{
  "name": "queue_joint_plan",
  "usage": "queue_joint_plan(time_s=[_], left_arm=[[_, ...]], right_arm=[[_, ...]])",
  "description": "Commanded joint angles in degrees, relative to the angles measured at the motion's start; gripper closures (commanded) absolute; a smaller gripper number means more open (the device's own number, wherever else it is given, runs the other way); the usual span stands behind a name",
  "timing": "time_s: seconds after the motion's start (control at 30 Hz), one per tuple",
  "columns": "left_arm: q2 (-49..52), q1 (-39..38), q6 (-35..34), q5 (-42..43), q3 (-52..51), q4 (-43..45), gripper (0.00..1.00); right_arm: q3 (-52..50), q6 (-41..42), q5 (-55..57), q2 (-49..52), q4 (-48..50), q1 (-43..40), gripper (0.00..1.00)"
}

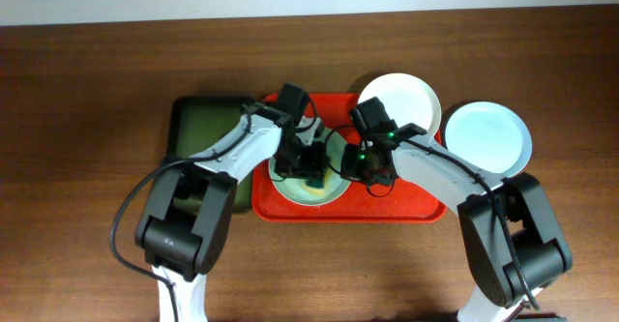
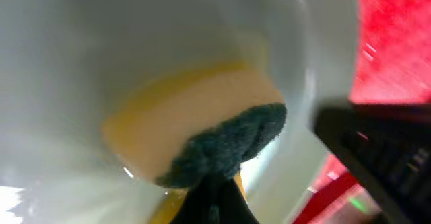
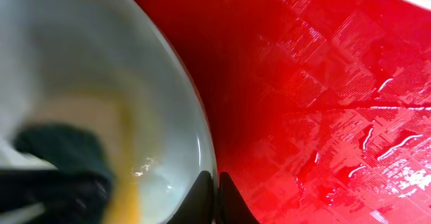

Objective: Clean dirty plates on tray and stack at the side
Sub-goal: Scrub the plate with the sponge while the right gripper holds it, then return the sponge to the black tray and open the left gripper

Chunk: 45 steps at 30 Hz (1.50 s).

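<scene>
**Fig. 1. Sponge on the green plate, both arms over the tray**

From my remote station I read the overhead view as follows. The red tray (image 1: 411,206) lies at the middle of the table (image 1: 87,119), and the pale green plate (image 1: 311,196) sits inside it, towards its left half. The left gripper (image 1: 308,167) is above this plate. In its wrist view I see it closed on a sponge (image 2: 195,123), whose yellow body and dark scouring face are pressed against the plate's inner surface.

The right gripper (image 1: 369,167) meets the same plate at its right edge. In the right wrist view its fingertips (image 3: 204,192) stand narrow, pinched on the plate's rim, with wet tray floor beside them.

The white plate (image 1: 401,100) overlaps the tray's far right corner. The pale blue plate (image 1: 488,136) rests on the table just beside it, off the tray. A dark green tray (image 1: 198,129) adjoins the red one on the left.
</scene>
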Motion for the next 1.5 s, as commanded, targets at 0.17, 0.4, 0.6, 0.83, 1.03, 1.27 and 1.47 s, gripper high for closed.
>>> queue_joint_plan(time_s=[0.17,0.4,0.6,0.83,1.03,1.27,1.47], left_arm=[[-8.2,1.8,2.1,-6.3,-0.4,-1.6,1.00],[-7.7,0.9,0.2,-18.6,-2.1,-1.0,1.00],[-0.9,0.0,-0.3,-21.2,-2.1,-0.2,1.00],[-1.2,0.9,6.7,3.4,-1.4,-1.4,1.00],[-15.3,7.6,6.7,-7.3,-1.4,-3.1,1.00],[-20.2,14.9,6.7,-28.0,-1.5,-7.4,1.00],[-20.0,17.7,6.6,-32.9,-9.2,-5.2,0.98]], right_arm=[[-0.3,-0.4,0.4,0.3,0.0,0.6,0.95],[-0.3,-0.4,0.4,0.3,0.1,0.6,0.95],[-0.3,-0.4,0.4,0.3,0.0,0.6,0.95],[-0.3,-0.4,0.4,0.3,-0.1,0.6,0.95],[-0.3,-0.4,0.4,0.3,0.0,0.6,0.95],[-0.3,-0.4,0.4,0.3,-0.2,0.6,0.95],[-0.3,-0.4,0.4,0.3,-0.2,0.6,0.95]])
